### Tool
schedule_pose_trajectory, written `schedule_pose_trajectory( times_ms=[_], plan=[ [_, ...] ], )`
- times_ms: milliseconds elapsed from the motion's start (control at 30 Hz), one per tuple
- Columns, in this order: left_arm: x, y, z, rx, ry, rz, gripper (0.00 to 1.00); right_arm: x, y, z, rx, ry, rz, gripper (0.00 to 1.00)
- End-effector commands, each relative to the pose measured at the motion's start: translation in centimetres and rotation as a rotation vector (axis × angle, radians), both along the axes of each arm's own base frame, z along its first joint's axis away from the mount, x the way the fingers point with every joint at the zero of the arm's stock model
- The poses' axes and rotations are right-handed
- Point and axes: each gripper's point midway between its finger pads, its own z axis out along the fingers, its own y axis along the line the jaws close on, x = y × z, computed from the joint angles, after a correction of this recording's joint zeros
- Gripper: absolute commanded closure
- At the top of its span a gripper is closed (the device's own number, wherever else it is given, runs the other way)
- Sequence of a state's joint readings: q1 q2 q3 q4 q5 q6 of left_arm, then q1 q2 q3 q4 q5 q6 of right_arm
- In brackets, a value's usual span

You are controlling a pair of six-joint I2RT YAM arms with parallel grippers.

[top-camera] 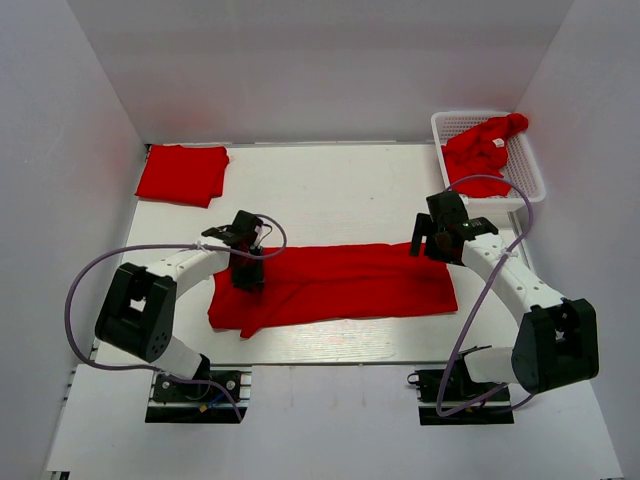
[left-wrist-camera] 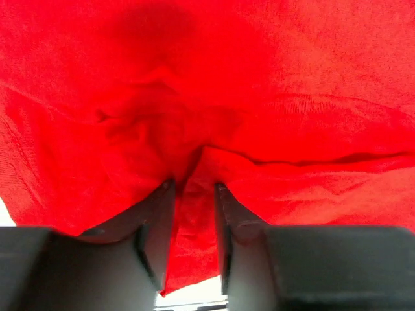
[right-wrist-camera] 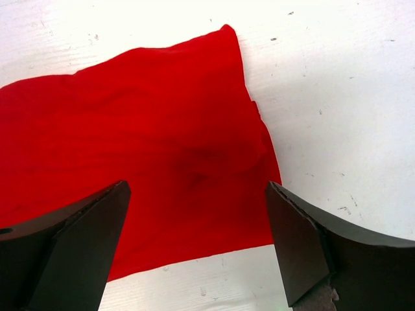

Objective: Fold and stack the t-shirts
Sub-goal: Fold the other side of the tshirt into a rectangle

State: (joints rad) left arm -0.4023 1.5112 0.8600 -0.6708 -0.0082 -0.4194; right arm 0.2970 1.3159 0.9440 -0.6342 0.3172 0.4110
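Note:
One red t-shirt (top-camera: pixel 340 285) lies across the middle of the table, folded into a long band. My left gripper (top-camera: pixel 247 275) presses down on its left end. In the left wrist view the red fabric (left-wrist-camera: pixel 227 84) fills the frame, and a bunched fold of it sits between the narrow jaws of the left gripper (left-wrist-camera: pixel 194 184). My right gripper (top-camera: pixel 430 240) hovers over the band's right end, jaws wide apart. The right wrist view shows the right gripper (right-wrist-camera: pixel 198 188) open above that end of the t-shirt (right-wrist-camera: pixel 130 129), touching nothing.
A folded red t-shirt (top-camera: pixel 183 173) lies at the back left corner. A white lattice basket (top-camera: pixel 530 165) at the back right holds a crumpled red t-shirt (top-camera: pixel 480 150). White walls close in the table on three sides.

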Motion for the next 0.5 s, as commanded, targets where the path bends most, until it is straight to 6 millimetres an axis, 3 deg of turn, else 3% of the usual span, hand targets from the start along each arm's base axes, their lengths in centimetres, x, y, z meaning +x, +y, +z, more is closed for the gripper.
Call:
schedule_pose_trajectory(
  times_ms=[0,300,400,467],
  plan=[
    [2.0,-1.0,1.5,-0.011,-0.082,-0.009,0.61,0.0,-0.3,0.0,-0.014,0.000,-0.014,0.10],
    [2.1,-1.8,1.8,0.005,-0.082,-0.028,0.69,-0.4,-0.7,-0.3,-0.032,0.011,-0.023,0.10],
    [1.9,-2.0,1.5,0.008,-0.073,-0.037,0.82,-0.5,-0.9,-0.5,-0.039,0.017,-0.026,0.10],
    [2.2,-1.9,1.5,0.020,-0.077,-0.033,0.97,-0.5,-1.0,-0.5,-0.039,0.015,-0.029,0.10]
  ],
)
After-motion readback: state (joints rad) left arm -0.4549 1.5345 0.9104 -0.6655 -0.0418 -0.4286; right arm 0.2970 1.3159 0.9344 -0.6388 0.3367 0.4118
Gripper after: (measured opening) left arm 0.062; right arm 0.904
